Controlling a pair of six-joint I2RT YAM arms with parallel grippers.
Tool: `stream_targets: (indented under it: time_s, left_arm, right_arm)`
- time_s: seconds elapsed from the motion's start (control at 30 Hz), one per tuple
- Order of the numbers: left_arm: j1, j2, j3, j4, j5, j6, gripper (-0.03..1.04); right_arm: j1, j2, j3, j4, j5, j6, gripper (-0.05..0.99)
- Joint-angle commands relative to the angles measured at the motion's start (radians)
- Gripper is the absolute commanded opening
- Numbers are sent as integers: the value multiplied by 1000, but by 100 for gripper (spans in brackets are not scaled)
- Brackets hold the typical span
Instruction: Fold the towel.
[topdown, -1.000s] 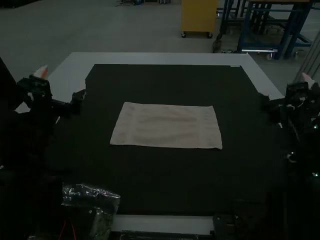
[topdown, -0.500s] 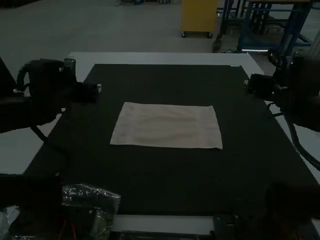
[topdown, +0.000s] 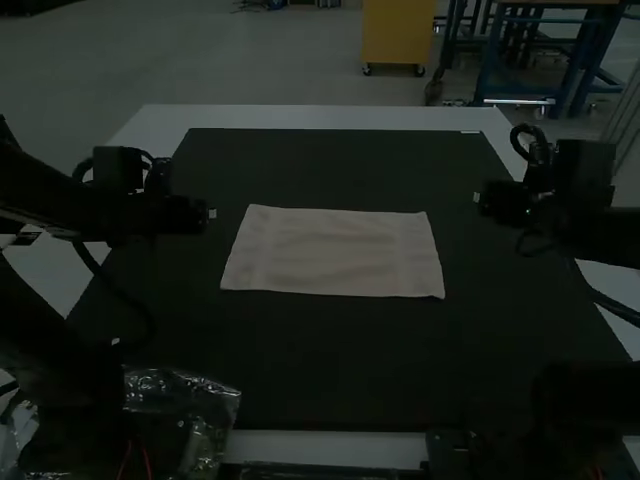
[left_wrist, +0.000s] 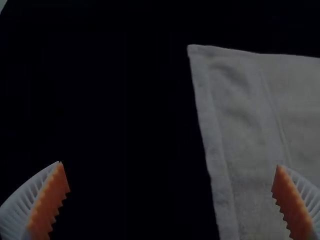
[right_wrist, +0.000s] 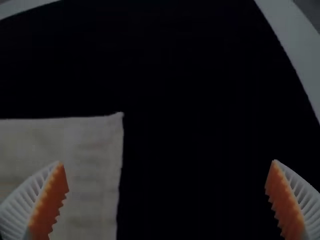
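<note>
The pale towel lies spread flat as a rectangle in the middle of the dark mat. In the high view my left gripper is just left of the towel's far left corner, and my right gripper is off to the right of its far right corner. The left wrist view has my left gripper with fingers wide apart above the mat and the side of the towel. Wide apart too, my right gripper is over the mat beside the towel's corner. Neither holds cloth.
A dark mat covers most of the white table. Clear crinkled plastic packaging lies at the near left edge, beside the left arm's base.
Both arms have swung in over the mat from the sides, with their grippers now closer to the towel. The towel has stayed as it was.
</note>
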Motion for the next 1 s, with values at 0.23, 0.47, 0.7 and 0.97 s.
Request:
stream_targets:
  time_s: [0.23, 0.47, 0.7, 0.97]
  left_arm:
    - [-24, 192, 100, 117, 33, -5, 96]
    - [-50, 347, 178, 166, 50, 4, 96]
    - [-64, 449, 253, 178, 50, 18, 96]
    - [-64, 525, 316, 178, 50, 33, 96]
  right_arm:
    - [58, 293, 39, 51, -80, -12, 91]
    - [109, 499, 131, 146, -94, 4, 91]
    - [167, 660, 228, 208, -91, 15, 91]
    - [194, 815, 320, 251, -85, 29, 91]
